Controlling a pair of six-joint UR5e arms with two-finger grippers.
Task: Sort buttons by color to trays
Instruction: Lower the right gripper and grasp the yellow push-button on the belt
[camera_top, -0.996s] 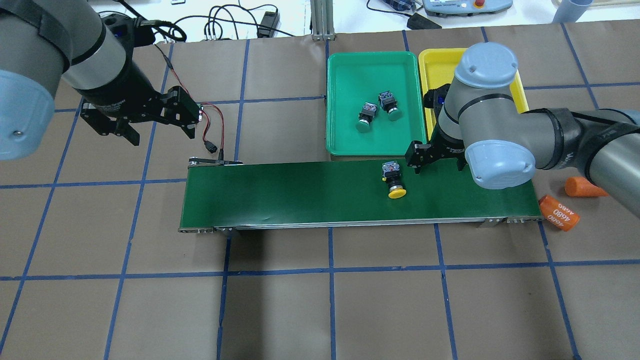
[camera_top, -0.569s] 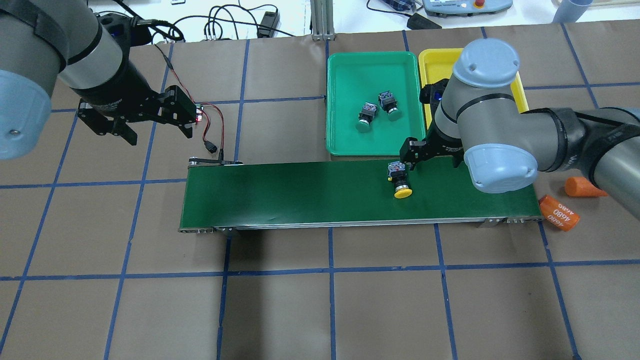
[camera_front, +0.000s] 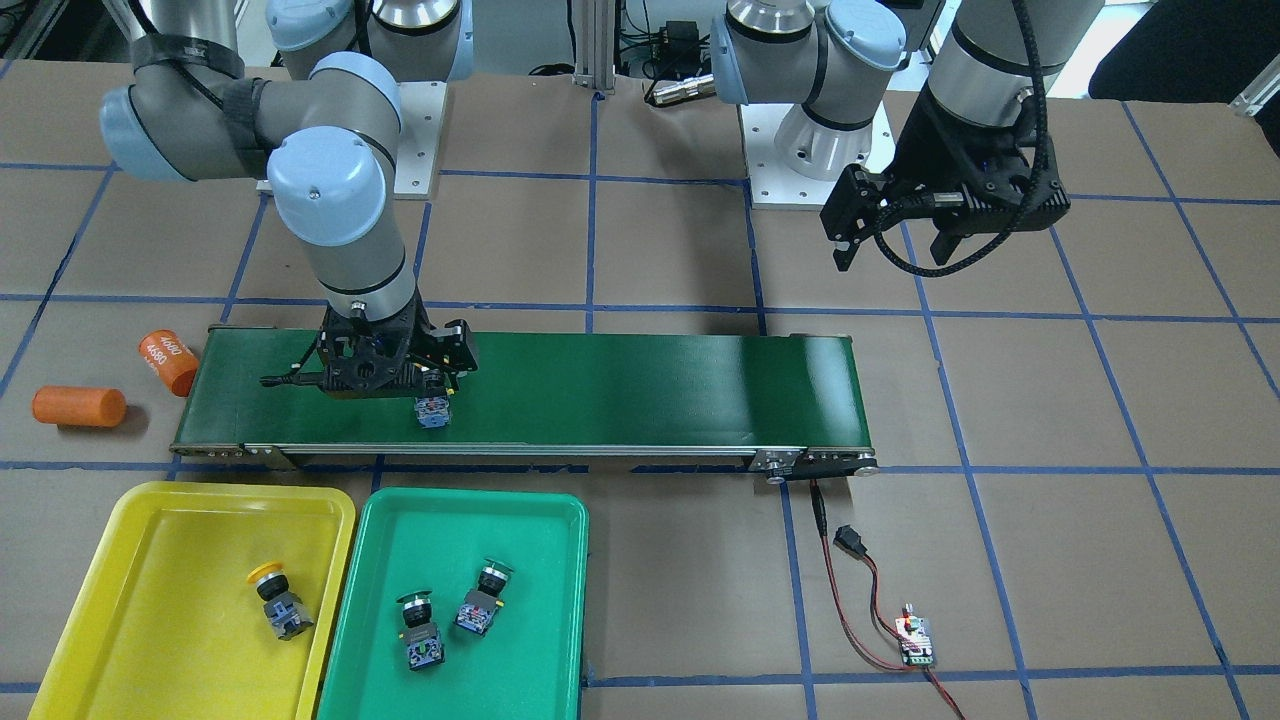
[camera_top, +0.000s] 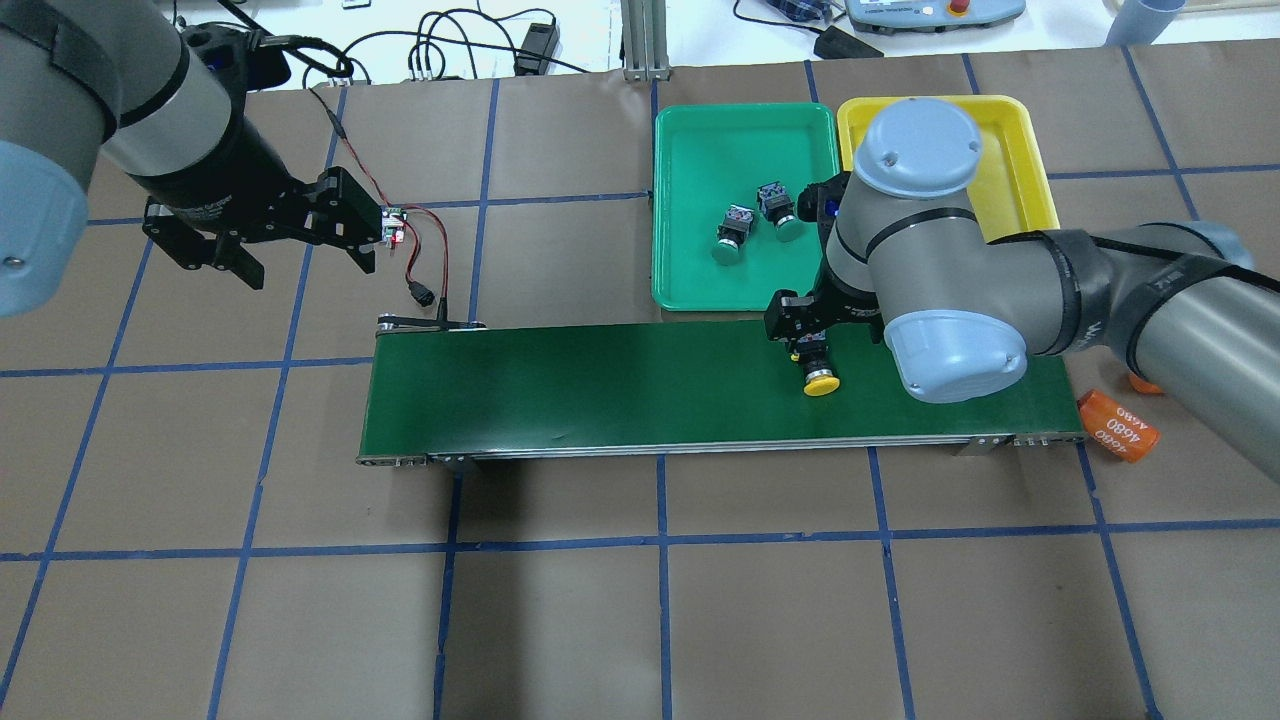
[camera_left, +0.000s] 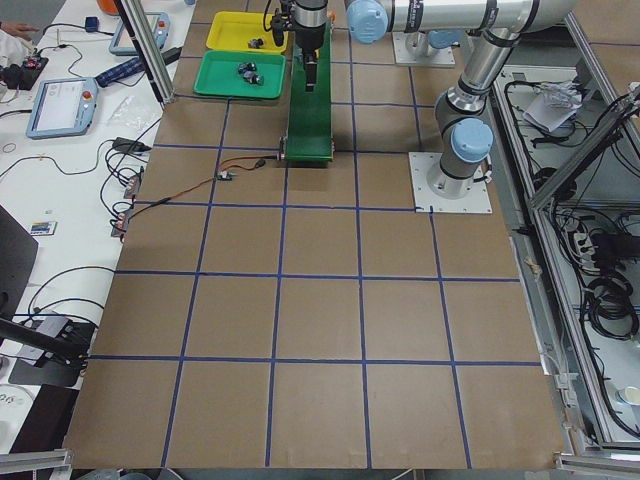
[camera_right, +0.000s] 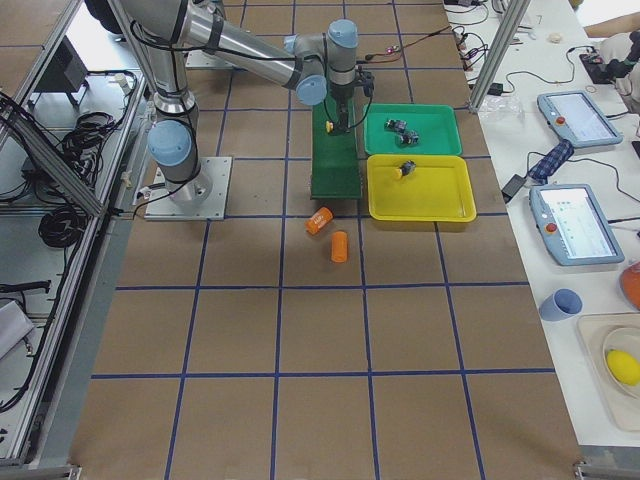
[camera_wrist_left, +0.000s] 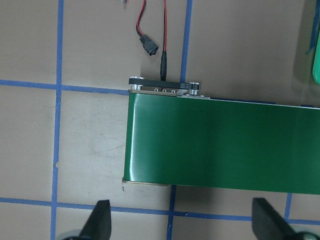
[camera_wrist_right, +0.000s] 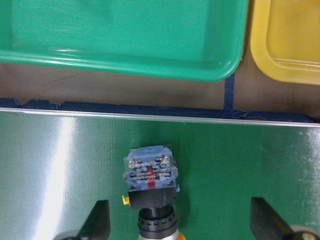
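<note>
On the dark-green belt (camera_top: 600, 385), near its end by the trays, the last loose yellow button (camera_wrist_right: 150, 172) lies on its side directly under the right tool (camera_wrist_right: 182, 222). In the right wrist view its long axis runs from 12 to 6 o'clock: blue-grey contact block with small metal screws toward 12, black body below it, and the mushroom cap toward 6, mostly cut off by the edge of the view. The tool's fingers stand wide apart at 9 and 3 o'clock, touching nothing. The button sits between them, a little nearer the 9 o'clock finger, so a closing stroke would likely cross its short axis and meet the squarish body.

The yellow tray (camera_front: 200, 495) lies at about 1 o'clock from the button in that view, the green tray (camera_front: 470, 500) at 12. Both are smooth, glossy plastic with rounded corners. One yellow button (camera_front: 272, 590) rests in the yellow tray, two green buttons (camera_front: 418, 625) in the green. The belt has a fine, faintly shiny weave.

The left tool (camera_wrist_left: 182, 222) hangs well away over the brown-papered counter (camera_top: 600, 620) near the belt's other end, fingers apart and empty; the right arm is far nearer
</note>
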